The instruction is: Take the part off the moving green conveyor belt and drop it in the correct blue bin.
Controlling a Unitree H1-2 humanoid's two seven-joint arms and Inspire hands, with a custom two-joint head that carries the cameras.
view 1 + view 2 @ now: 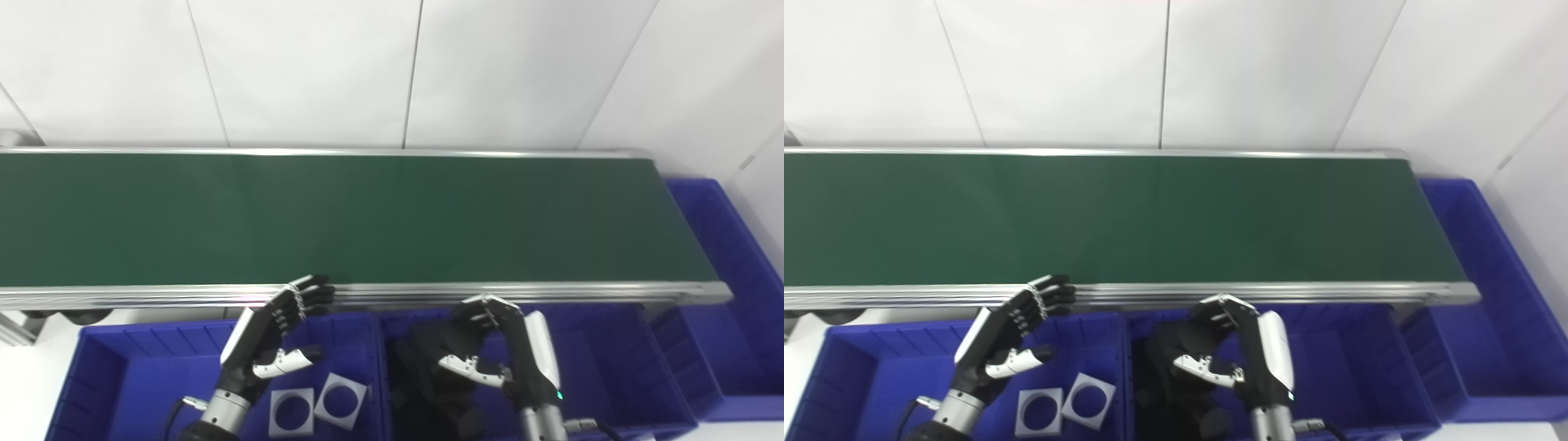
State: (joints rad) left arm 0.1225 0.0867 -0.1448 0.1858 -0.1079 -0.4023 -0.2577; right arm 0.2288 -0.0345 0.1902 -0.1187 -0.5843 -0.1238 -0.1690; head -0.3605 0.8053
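The green conveyor belt (pixel 343 214) runs left to right and carries no part that I can see. My left hand (pixel 275 334) hovers open over the left blue bin (pixel 116 373), its fingertips near the belt's front rail. Below it in that bin lie two white square parts with round holes (pixel 318 404). My right hand (pixel 496 349) hangs over the middle blue bin (pixel 612 367), fingers curled but apart and holding nothing. Dark parts (pixel 429 373) lie in that bin under the hand.
A third blue bin (pixel 729 275) stands at the belt's right end. The belt's silver front rail (pixel 551 293) runs just beyond both hands. White wall panels close off the far side.
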